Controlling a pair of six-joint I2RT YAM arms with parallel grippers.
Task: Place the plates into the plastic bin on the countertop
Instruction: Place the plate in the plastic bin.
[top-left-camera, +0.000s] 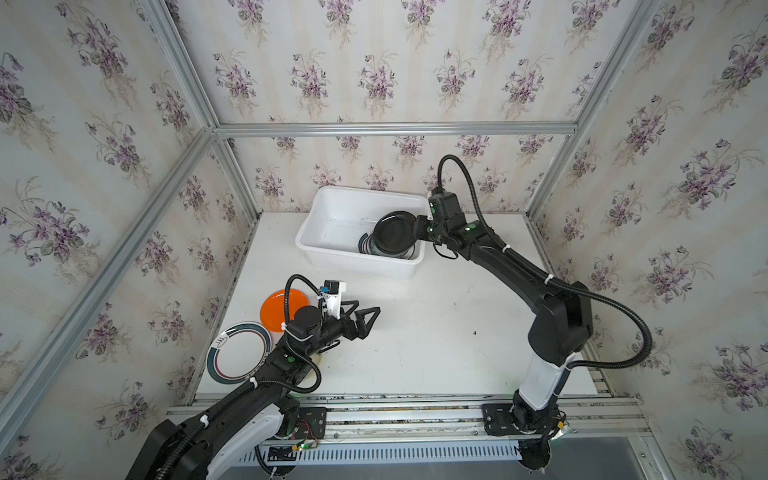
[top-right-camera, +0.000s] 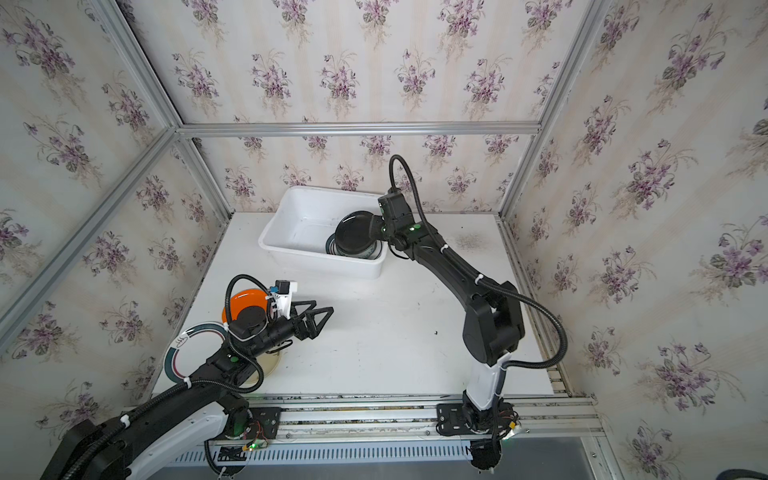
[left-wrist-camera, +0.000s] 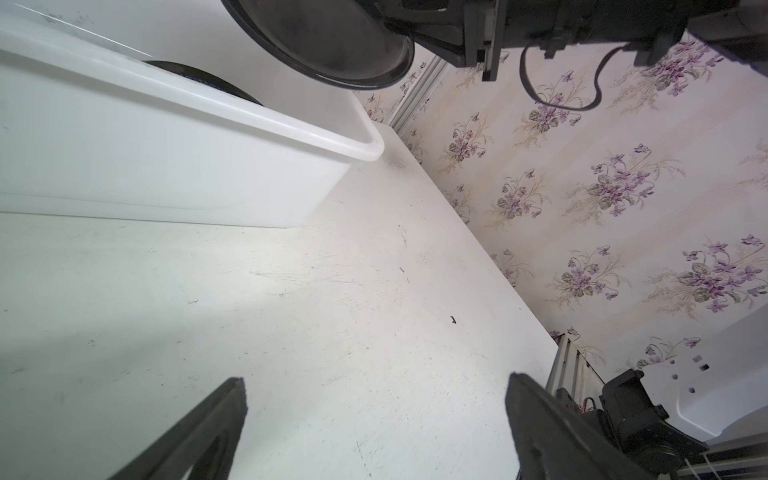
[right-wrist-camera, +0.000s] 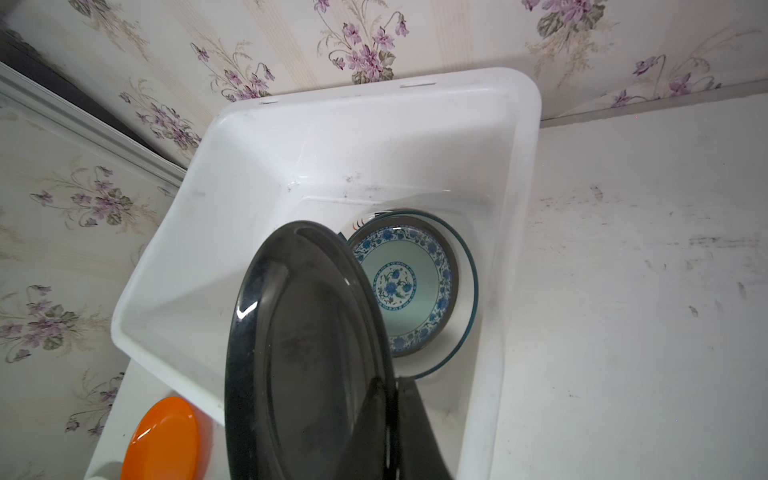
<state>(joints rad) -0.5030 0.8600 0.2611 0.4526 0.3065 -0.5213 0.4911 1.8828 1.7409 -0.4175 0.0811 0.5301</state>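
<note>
Plates (right-wrist-camera: 409, 286): two in bin (right-wrist-camera: 332, 137), three on countertop (top-left-camera: 436, 353), black plate (top-left-camera: 392, 230) held.

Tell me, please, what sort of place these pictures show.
Probably a robot test cell dressed as a kitchen: aluminium rails frame floral wallpaper panels, two robot arms are bolted down at the countertop, and a plastic bin holds plates.
</note>
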